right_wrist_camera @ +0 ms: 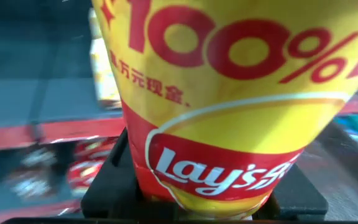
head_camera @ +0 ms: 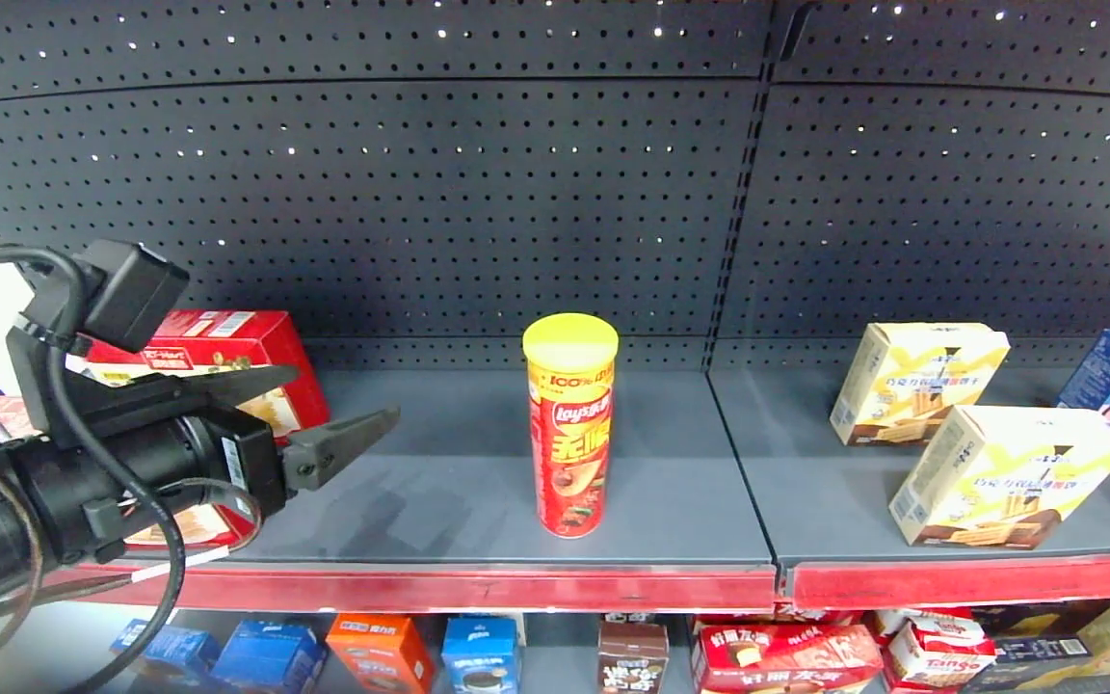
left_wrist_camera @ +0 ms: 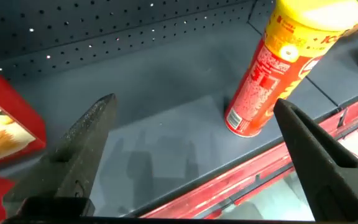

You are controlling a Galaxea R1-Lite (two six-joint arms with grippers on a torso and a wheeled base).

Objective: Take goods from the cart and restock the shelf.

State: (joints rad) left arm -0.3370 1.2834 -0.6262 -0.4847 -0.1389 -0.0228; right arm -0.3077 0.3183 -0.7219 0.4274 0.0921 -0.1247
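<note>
The left gripper [head_camera: 343, 393] hangs with its fingers spread wide over the left part of the grey shelf [head_camera: 439, 482], just in front of a red box [head_camera: 227, 347] and well apart from the red chip can [head_camera: 569, 424] with a yellow lid, which stands upright near the shelf's front edge. The right gripper [right_wrist_camera: 297, 193] is clamped on a second chip can [right_wrist_camera: 229, 93], held off the shelf. Two yellow wafer boxes [head_camera: 1008, 472] lean on the shelf's right bay.

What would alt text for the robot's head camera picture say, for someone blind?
A tall red cardboard crisp tube with a yellow plastic lid stands upright near the front of a grey metal store shelf. At the left, the robot's black left gripper hangs with fingers open before a red cardboard box; cream cardboard boxes sit to the right.
</note>
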